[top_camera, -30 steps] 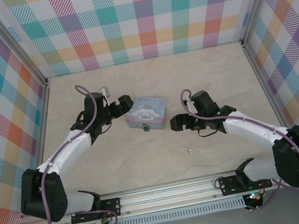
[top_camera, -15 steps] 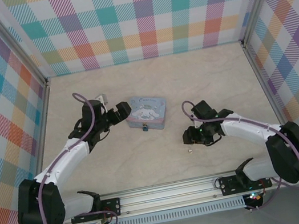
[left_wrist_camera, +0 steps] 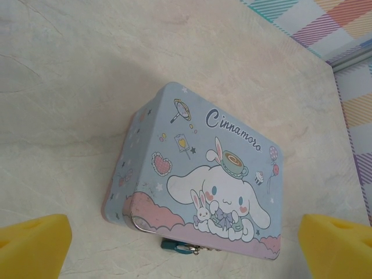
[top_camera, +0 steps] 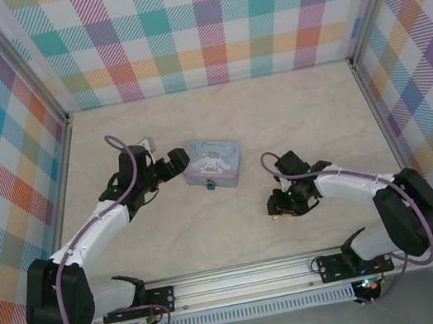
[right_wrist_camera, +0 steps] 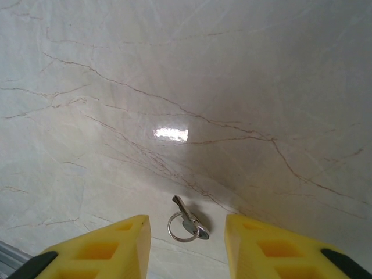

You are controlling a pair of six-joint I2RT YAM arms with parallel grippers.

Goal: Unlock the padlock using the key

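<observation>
The pale, marble-veined tabletop (top_camera: 310, 120) carries everything. Near its middle lies the light-blue, cartoon-printed rectangular tin box (top_camera: 215, 160), lid up.

The left gripper (top_camera: 172, 165) sits just beside the tin's left end. Its jaws are spread as wide as they go and hold nothing. In the left wrist view the yellow pads (left_wrist_camera: 34, 247) stand at the picture's edges with the tin ahead between them.

The right gripper (top_camera: 277, 205) is low over bare tabletop, well apart from the tin on its near right. Its jaws are part open, with nothing yet in their grip.

The tiny dark teal padlock with its thin silver shackle (left_wrist_camera: 178, 249) hangs at the tin's near long side, closer to the left arm.

The small silvery metal key on its thin wire ring (right_wrist_camera: 187, 222) lies flat directly between the right jaws, touching neither pad. Its blade runs obliquely, up and to the left in the right wrist view, so its long axis crosses the jaws' closing line at a slant. The right arm is plainly the nearer one, so the pick-up looks to be its job, likely pinching across ring and bow.
</observation>
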